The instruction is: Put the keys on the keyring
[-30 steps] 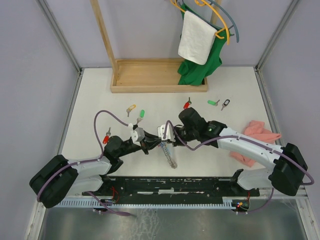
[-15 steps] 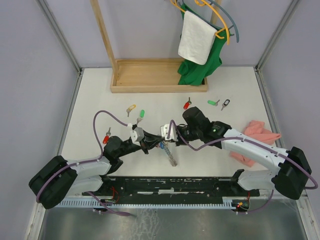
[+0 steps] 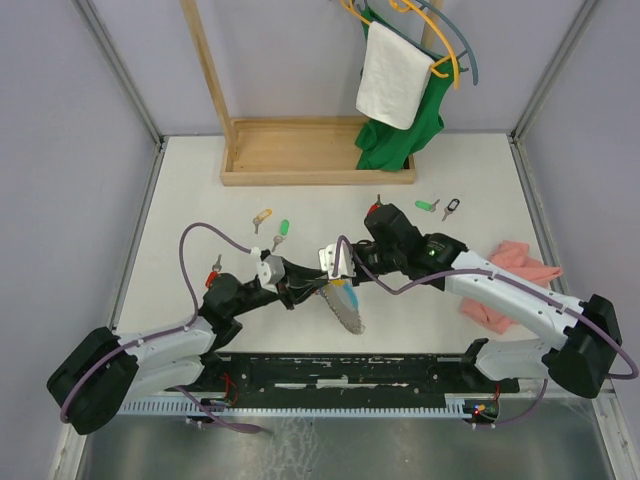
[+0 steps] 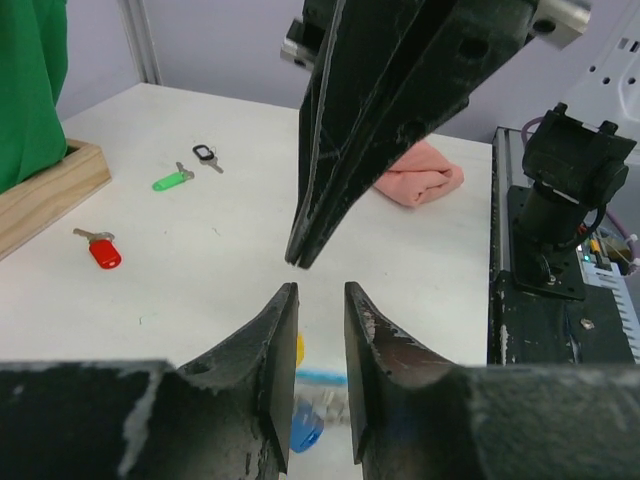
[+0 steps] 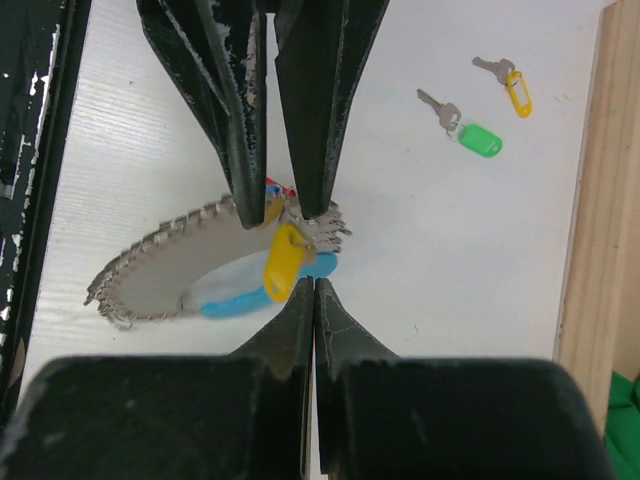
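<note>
Left tool (image 4: 320, 292): jaws slightly parted, tips poised over the keyring (image 3: 348, 310) — which hangs in the air from the right tool. Right tool (image 5: 315, 287): closed, pads together, facing the left one tip to tip. Green-tagged key (image 5: 480, 140) lies loose, well beyond the left one.

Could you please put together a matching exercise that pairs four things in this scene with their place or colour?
Things:
1. towel
2. cloth
3. keyring
4. black-tagged key

Descriptions:
A. pink, near the right edge of the table
B. draped over a hanger
C. part grey coil, part light blue
D. lying beside a green-tagged key

Pairs: 1-B, 2-A, 3-C, 4-D.
</note>
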Robot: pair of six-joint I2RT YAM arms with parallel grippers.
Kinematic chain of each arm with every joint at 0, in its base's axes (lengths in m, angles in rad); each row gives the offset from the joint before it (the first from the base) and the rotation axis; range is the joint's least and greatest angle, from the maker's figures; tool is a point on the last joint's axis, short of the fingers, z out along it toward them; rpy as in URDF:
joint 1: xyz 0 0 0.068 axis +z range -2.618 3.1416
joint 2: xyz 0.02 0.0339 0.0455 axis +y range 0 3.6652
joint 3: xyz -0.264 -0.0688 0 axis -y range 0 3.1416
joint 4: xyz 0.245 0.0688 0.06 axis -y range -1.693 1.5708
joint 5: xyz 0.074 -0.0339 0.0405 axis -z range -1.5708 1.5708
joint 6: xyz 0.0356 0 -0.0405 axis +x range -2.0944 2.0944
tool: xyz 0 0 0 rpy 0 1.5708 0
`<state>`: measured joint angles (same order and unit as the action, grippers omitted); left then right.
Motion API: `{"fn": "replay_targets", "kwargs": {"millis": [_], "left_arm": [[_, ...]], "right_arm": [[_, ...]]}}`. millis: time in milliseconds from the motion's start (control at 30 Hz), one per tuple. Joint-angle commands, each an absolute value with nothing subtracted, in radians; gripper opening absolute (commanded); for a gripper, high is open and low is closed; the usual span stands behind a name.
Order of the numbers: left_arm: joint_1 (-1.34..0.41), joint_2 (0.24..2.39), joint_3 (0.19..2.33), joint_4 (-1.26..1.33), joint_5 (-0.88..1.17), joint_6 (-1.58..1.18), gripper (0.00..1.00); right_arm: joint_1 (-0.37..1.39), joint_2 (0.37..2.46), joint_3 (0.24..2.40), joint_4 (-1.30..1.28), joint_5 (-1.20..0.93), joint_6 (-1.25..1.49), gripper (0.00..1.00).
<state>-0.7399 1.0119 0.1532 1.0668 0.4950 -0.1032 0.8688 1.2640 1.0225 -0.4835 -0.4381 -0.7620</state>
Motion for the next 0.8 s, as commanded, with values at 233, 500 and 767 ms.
{"fn": "replay_targets", "kwargs": {"millis": [233, 500, 767], "left_arm": [[-0.742, 1.023, 0.219, 0.869, 0.400, 0.001, 0.37], [-0.742, 0.906, 0.189, 0.680, 0.011, -0.190, 0.42], [-0.725, 0.916, 0.183, 0.488, -0.094, -0.408, 0.44]], "right_arm": [[0.908, 1.314, 1.170, -0.632, -0.366, -0.875, 0.01], [0.909, 1.375, 1.113, -0.524, -0.377, -0.575, 0.25], [0.910, 1.519, 1.096, -0.339, -0.267, 0.048, 0.45]]}}
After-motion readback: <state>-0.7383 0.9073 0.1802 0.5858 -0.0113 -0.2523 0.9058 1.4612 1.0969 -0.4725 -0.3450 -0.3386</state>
